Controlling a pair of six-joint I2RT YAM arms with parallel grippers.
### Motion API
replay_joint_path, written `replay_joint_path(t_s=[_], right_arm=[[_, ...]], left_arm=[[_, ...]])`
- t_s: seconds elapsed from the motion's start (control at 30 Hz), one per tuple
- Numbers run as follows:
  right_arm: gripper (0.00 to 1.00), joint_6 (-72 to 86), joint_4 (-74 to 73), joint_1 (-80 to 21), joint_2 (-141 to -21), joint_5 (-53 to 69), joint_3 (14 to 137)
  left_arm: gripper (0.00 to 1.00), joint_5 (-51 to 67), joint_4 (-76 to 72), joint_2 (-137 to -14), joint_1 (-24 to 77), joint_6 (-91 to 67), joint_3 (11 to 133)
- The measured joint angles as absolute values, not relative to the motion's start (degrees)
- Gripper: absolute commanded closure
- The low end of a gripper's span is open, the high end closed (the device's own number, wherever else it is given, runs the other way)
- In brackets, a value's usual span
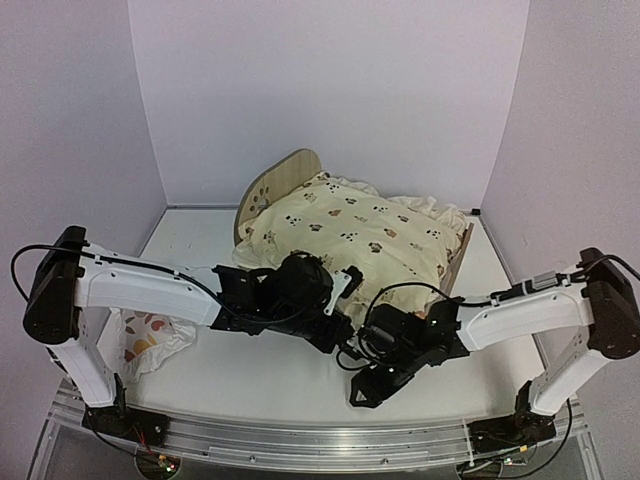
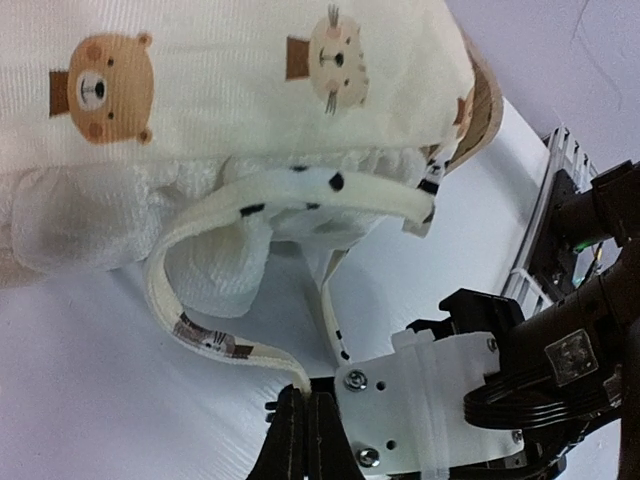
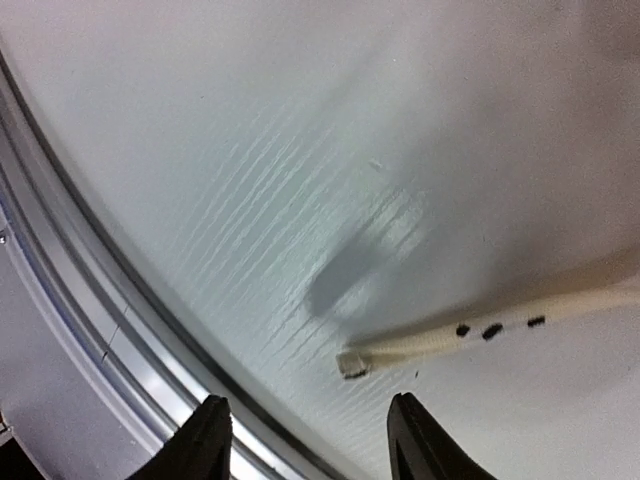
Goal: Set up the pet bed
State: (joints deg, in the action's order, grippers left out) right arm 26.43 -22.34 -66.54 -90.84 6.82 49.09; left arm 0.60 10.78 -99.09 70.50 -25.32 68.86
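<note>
Bottom centre of left wrist view: left hand [image 2: 305,410] pressed together, pinching end of cream tie [image 2: 215,345] hanging from ruffled cushion [image 2: 230,80]. Bottom of right wrist view: right hand [image 3: 308,410] spread, holding nothing, above loose strap end [image 3: 450,335] on tabletop [image 3: 250,180]. Centre of top view: pet bed [image 1: 285,178], mostly covered by cushion. Risk of dragging cushion off bed by pulling tie hard; of losing thin tie from tip-only pinch; of missing flat strap end by closing too high; of knocking hands together at lower centre.
</note>
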Motion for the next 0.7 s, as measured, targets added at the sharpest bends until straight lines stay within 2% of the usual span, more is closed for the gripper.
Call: replay_joint_path(t_s=[0.2,0.33,0.43,0.7], right_arm=[[0.29,28.4,-29.9,-66.6,-74.5,6.0,44.8],[0.28,29.2,-35.6,-67.1,-61.0,2.3,42.7],[0.28,30.4,-36.4,-66.8,-52.6,-3.7,42.1],[0.29,33.7,-38.7,-66.8,-39.9,-9.6,37.6]], left_arm=[[1.00,1.6,3.2,-99.0,72.7,-27.2,71.4],[1.00,1.3,-2.7,-99.9,74.4,-29.1,74.7],[1.00,1.9,-1.4,-102.2,74.7,-30.5,75.2],[1.00,3.6,5.1,-110.0,76.0,-34.6,69.5]])
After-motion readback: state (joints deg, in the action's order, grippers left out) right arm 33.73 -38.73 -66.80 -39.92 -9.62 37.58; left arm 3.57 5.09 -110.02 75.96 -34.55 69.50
